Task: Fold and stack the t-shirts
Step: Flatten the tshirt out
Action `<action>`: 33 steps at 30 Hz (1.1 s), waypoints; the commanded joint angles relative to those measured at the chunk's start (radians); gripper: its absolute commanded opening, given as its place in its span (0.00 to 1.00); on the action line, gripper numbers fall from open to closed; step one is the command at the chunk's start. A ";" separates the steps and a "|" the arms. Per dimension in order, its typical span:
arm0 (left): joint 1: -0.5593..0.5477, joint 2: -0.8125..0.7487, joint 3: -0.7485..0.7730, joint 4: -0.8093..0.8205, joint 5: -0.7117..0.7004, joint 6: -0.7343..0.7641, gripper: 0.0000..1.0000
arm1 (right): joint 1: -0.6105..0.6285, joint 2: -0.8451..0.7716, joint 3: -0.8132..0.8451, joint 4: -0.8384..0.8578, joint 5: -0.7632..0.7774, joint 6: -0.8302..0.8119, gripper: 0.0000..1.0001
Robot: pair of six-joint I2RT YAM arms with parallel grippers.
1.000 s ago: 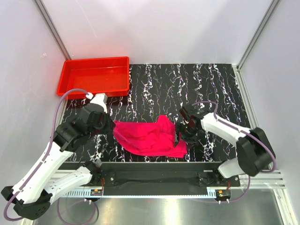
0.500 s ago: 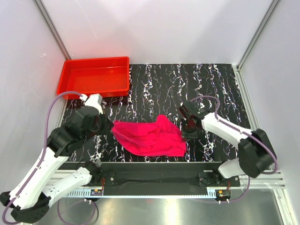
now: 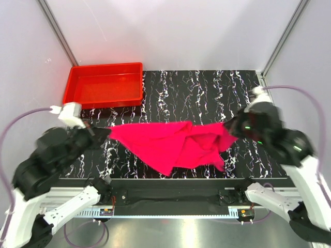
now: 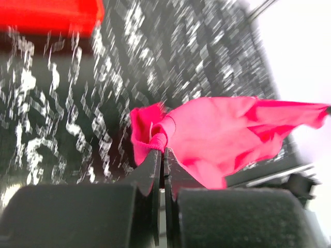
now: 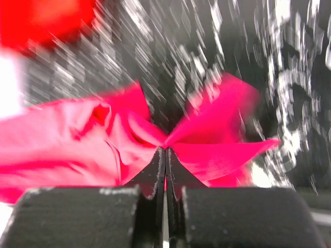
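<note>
Magenta-pink cloth spans the middle of the overhead view. The t-shirt (image 3: 170, 144) is pulled out sideways between the two arms over the black, white-veined tabletop (image 3: 196, 93), with its lower folds sagging toward the near edge. Whether they touch the surface cannot be told. The left pincer (image 3: 105, 132) holds the shirt's left corner and the right pincer (image 3: 231, 125) holds its right corner. A red tray (image 3: 106, 66) sits at the far left, apart from the shirt.

From the left wrist, the left pincer (image 4: 161, 148) is pinched tight on a bunched bit of the t-shirt (image 4: 222, 129), which spreads away to the right. The tray (image 4: 49, 13) shows at the top left.

From the right wrist, which is blurred, the right pincer (image 5: 164, 151) is clamped on a fold of the t-shirt (image 5: 62, 139), with cloth fanning out on both sides.
</note>
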 commanded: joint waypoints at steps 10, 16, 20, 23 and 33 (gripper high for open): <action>0.005 -0.010 0.001 -0.043 -0.211 -0.010 0.00 | 0.005 0.115 0.418 -0.093 0.183 -0.062 0.00; 0.005 0.117 -0.086 0.017 -0.267 -0.042 0.00 | 0.001 0.341 0.452 0.044 0.292 -0.139 0.00; 0.005 0.061 -0.044 0.080 -0.291 -0.013 0.00 | 0.001 0.330 0.492 0.013 0.311 -0.154 0.00; 0.005 0.041 0.041 0.090 -0.261 0.027 0.00 | 0.001 0.268 0.484 -0.033 0.317 -0.134 0.00; 0.005 -0.118 0.141 0.084 -0.086 0.005 0.00 | 0.001 -0.056 0.443 -0.128 0.203 -0.044 0.00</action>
